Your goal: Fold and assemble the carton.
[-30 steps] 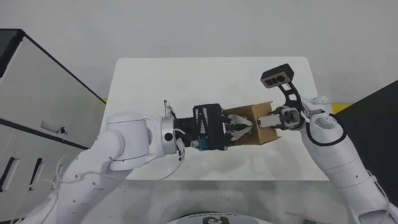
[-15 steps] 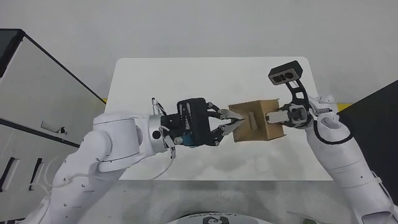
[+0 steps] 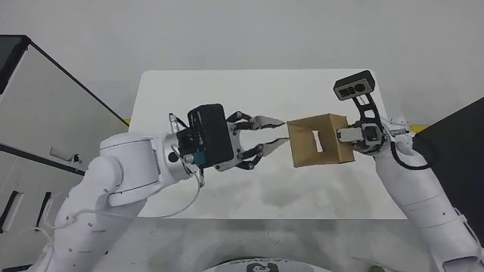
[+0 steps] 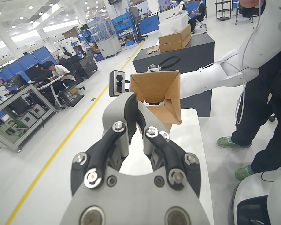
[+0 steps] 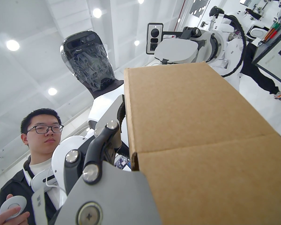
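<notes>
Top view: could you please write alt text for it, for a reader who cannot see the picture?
A brown carton, open like a tube, is held at its right side by the right gripper above a white table. The left gripper, open, points at the carton's open end from the left, close to it.

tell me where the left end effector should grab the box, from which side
Probably a side wall at the open mouth of the box, coming from where the left end effector is, one finger inside, one outside. The mouth faces that way, and the right end effector grips the far end.
</notes>
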You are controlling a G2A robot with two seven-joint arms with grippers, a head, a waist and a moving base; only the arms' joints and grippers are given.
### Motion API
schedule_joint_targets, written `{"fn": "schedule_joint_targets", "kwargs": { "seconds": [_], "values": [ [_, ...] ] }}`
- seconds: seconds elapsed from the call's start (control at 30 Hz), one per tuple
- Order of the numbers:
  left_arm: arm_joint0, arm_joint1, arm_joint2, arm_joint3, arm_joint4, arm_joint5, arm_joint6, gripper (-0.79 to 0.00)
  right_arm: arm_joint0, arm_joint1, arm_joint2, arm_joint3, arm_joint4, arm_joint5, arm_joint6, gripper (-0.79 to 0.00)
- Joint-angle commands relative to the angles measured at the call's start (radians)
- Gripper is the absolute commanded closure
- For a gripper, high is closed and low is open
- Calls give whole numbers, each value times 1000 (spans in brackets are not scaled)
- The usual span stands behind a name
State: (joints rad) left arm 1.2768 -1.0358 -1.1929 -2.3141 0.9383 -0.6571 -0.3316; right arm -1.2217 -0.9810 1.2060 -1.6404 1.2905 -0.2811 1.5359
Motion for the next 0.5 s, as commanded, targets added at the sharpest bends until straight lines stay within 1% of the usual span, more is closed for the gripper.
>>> {"fn": "schedule_joint_targets", "kwargs": {
  "seconds": [0.0,0.1,0.17,0.27,0.47],
  "values": [
    [0,0,1,0,-1,0,0,-785,0,0,0,0,0,0,0,0],
    [3,-1,1,-1,0,7,5,-785,-10,-6,-6,-11,41,16,-21,0],
    [7,0,2,-5,3,4,11,-785,-6,-8,-7,-5,32,26,0,0],
    [8,0,0,-5,-4,-9,12,-785,-1,-15,-15,-13,58,37,0,0],
    [1,2,15,-10,-26,-37,-29,-785,11,-21,-31,-9,52,43,0,0]
  ]
}}
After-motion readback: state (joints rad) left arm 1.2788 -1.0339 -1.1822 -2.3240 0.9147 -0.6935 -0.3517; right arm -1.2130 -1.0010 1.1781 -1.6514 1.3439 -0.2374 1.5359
